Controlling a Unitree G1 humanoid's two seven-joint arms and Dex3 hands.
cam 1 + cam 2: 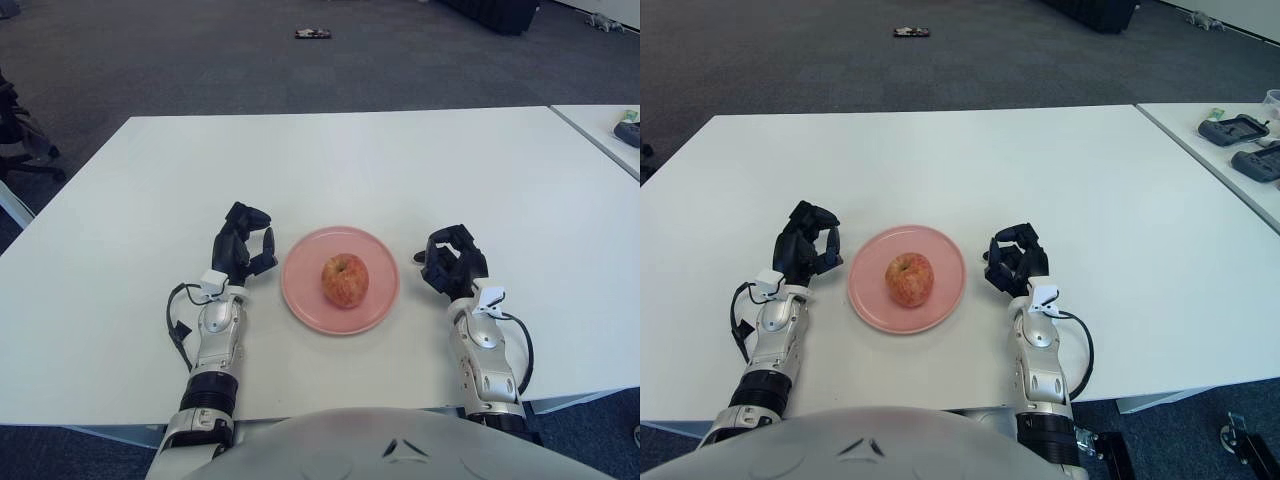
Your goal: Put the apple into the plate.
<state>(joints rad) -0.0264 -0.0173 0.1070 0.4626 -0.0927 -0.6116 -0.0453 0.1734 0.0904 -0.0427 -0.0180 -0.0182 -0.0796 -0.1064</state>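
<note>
The apple [345, 280] is seen resting on the pink plate [303, 300], so placement is judged done. The left hand [243, 243] and right hand [452, 261] are curled, empty, beside the plate on the tabletop [350, 170]; only withdrawal is called for.

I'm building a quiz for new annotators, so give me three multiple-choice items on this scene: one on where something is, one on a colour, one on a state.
1. Where is the apple?
A. On the bare table
B. On the plate
C. In the left hand

2. What colour is the plate?
A. Pink
B. Blue
C. Green

3. What are the hands doing?
A. Both grasp the plate
B. The right hand holds the apple
C. Neither holds anything

Answers:
1. B, the apple sits near the plate's middle.
2. A, its rim shows pink against the white table.
3. C, the left hand shows left of the plate and the right hand right of it, both with curled fingers, apart from plate and apple.
</note>
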